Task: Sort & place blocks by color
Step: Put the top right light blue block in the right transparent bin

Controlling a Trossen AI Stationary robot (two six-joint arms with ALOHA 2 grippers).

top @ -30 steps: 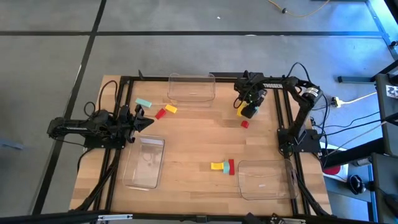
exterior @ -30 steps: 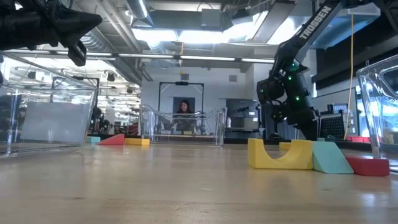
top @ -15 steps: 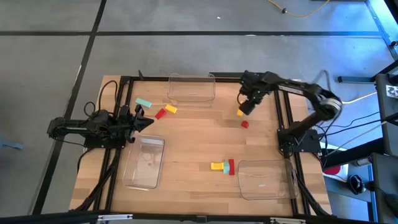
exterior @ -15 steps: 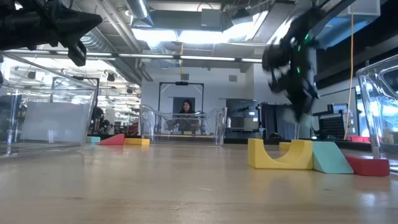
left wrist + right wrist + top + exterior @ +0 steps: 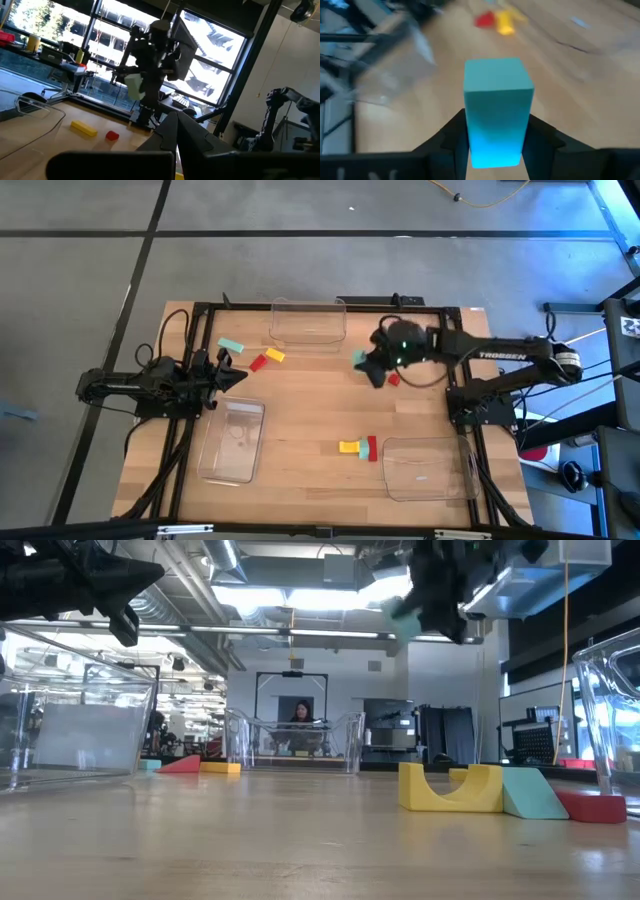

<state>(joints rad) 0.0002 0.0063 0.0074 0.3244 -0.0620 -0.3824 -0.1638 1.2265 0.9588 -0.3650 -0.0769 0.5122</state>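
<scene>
Teal block [image 5: 231,345], then a red [image 5: 258,363] and a yellow block [image 5: 274,355], lie at the table's far left, near the left gripper [image 5: 232,376], which waits with fingers closed. Right of the middle, the right gripper [image 5: 372,366] pinches a teal bar [image 5: 496,110] above the wood. Its arm [image 5: 505,356] carries the word "TROSSEN". Near the front right tray [image 5: 430,467] lie yellow [image 5: 350,446] and red [image 5: 372,447] blocks.

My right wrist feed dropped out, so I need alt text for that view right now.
The right gripper is shut on an upright teal block, held above the wooden table. Beyond it lie a red block and a yellow block, with a clear tray off to one side.
</scene>
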